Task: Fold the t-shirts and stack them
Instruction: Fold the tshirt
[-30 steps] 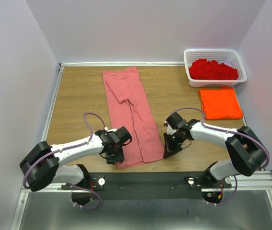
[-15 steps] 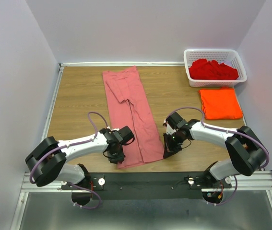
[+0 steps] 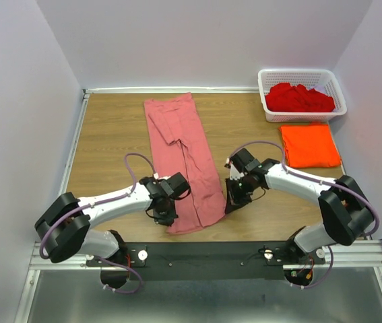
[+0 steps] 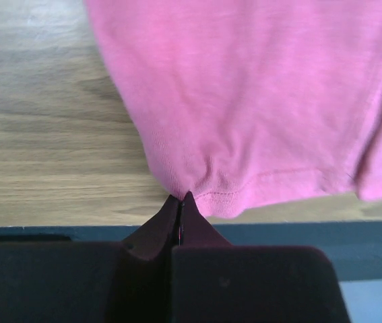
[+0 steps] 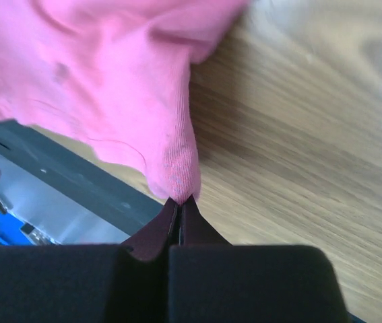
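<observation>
At the near edge of the table (image 3: 110,134), I've got both arms on the bottom hem of the pink tee (image 3: 180,148). It lies as a long narrow strip running away from the bases, a bit left of centre. The left gripper (image 4: 180,202) is pressed together on the near left corner, and the right gripper (image 5: 179,202) is pressed together on the near right corner. Both bites look thin, just a nub of hem at the very tips. The orange tee (image 3: 310,145) sits folded at the far right, just in front of the basket (image 3: 302,73), with the red tees (image 3: 298,97) heaped inside.

Risks, my read:
- A thin pinch could slip out when I lift and carry the hem forward.
- If a gripper holds only the top layer, the strip would open instead of folding.
- Uneven lift between the arms would skew the fold.
- Carrying too low could drag and bunch the cloth on the wood.
- A sideways tug could pull the strip off line.
</observation>
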Action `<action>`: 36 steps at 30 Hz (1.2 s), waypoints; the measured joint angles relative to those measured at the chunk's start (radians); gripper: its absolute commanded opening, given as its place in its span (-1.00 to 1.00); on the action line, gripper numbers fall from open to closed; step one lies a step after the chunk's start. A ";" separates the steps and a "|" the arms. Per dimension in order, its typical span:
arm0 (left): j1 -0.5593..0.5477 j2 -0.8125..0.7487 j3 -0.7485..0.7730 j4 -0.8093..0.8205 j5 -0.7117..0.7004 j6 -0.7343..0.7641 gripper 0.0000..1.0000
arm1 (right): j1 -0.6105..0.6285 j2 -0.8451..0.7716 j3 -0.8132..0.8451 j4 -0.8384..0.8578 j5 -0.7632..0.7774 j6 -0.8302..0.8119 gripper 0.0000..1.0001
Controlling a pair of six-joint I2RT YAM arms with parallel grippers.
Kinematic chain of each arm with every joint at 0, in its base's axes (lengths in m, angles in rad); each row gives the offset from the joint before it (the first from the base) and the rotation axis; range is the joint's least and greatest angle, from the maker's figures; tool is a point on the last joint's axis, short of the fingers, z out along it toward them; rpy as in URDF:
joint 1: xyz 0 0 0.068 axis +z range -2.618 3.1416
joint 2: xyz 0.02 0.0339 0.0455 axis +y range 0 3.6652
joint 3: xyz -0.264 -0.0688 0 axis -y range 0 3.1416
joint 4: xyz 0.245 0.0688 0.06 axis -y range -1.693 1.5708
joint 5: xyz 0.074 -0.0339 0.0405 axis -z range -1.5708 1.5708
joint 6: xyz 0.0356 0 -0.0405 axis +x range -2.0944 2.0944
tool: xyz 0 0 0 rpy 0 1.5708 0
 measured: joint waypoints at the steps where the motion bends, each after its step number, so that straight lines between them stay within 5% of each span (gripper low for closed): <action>1: 0.010 -0.006 0.009 0.000 0.005 0.010 -1.00 | 0.000 0.003 0.018 -0.007 0.003 -0.002 -0.99; 16: 0.403 -0.061 0.152 0.070 0.018 0.343 -1.00 | -0.035 0.222 0.463 -0.107 0.074 -0.018 -0.99; 36: 0.632 0.058 0.273 0.282 -0.015 0.537 -1.00 | -0.123 0.459 0.796 -0.126 0.135 -0.079 -0.99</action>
